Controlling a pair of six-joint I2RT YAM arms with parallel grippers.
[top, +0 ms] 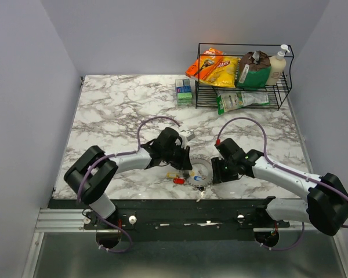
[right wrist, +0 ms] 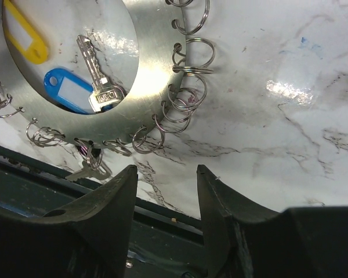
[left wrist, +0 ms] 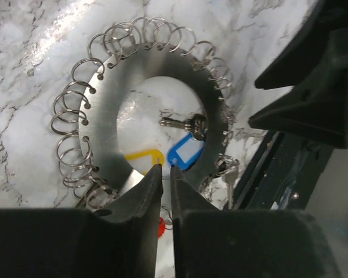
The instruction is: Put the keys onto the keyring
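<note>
The keyring point(top: 200, 169) is a flat silver ring plate point(left wrist: 104, 133) with small wire split rings point(left wrist: 69, 116) round its rim, lying near the table's front edge. In its hole lie a silver key point(left wrist: 185, 123), a blue-tagged one point(left wrist: 184, 155) and a yellow-tagged one point(left wrist: 140, 155); a red tag point(left wrist: 161, 227) lies outside. My left gripper point(left wrist: 163, 168) hovers over the plate's left rim, jaws drawn to a thin slit with nothing seen in it. My right gripper point(right wrist: 165, 171) is open over bare marble beside the plate point(right wrist: 151, 75). A silver key point(right wrist: 90, 169) hangs on one split ring.
A black wire rack point(top: 243, 78) with snack bags and a soap bottle stands at the back right, with small boxes point(top: 184, 90) to its left. The black rail point(right wrist: 46, 179) of the table's front edge runs just under the right fingers. The right arm point(left wrist: 313, 87) looms beside the left gripper.
</note>
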